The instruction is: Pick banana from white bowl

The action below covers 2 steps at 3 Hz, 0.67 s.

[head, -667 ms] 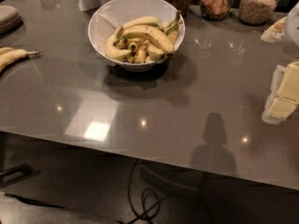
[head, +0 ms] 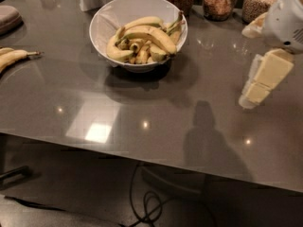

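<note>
1. Grey and glossy, the table (head: 142, 108) is carrying everything here, and my gripper (head: 260, 86) is hanging over its right side, cream-coloured and tilting down toward the left.
2. The gripper is open; it is touching none of the fruit.
3. Well to the left of the gripper and farther back, the white bowl (head: 102, 20) is sitting upright on the table, well apart from it.
4. The banana (head: 154, 36) is lying inside that bowl, on top of the pile, curving across the middle with its lower end pointing toward the gripper's side of the rim.
5. Shorter bananas (head: 118, 53) are crowding under and beside it, and stems are sticking up at the bowl's edge nearest the gripper.
6. Far to the left of the gripper, at the table's edge, a loose banana (head: 12, 58) is lying alone.
7. Behind the gripper and to its left, glass jars (head: 218, 1) of grains are standing in a row along the back.
8. A dark shadow (head: 203, 122) is falling on the table just left of and nearer than the gripper.
</note>
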### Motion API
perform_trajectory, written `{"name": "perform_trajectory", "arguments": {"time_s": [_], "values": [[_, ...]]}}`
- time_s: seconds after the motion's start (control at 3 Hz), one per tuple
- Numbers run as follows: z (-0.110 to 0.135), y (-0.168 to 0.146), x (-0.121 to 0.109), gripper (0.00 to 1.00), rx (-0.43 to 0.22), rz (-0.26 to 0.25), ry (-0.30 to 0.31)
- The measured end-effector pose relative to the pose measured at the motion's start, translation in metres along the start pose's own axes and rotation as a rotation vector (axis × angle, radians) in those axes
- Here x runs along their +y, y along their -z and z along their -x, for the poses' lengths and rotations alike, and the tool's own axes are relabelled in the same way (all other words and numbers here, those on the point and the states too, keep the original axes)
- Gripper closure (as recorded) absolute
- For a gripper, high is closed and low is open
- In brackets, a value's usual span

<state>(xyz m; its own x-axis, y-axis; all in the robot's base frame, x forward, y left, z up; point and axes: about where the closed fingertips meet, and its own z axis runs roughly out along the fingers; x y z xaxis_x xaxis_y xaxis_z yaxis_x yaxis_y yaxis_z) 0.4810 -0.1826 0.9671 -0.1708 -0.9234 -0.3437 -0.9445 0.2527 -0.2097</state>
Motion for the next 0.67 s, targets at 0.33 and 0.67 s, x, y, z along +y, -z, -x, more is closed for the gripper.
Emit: {"name": "perform_trajectory", "arguments": {"time_s": [0.33, 0.67], "values": [[0.0088, -0.0251, -0.0078, 0.00, -0.078, 0.066, -0.026], [0.0131, -0.0251, -0.0088, 0.00, -0.090, 0.062, -0.020]]}}
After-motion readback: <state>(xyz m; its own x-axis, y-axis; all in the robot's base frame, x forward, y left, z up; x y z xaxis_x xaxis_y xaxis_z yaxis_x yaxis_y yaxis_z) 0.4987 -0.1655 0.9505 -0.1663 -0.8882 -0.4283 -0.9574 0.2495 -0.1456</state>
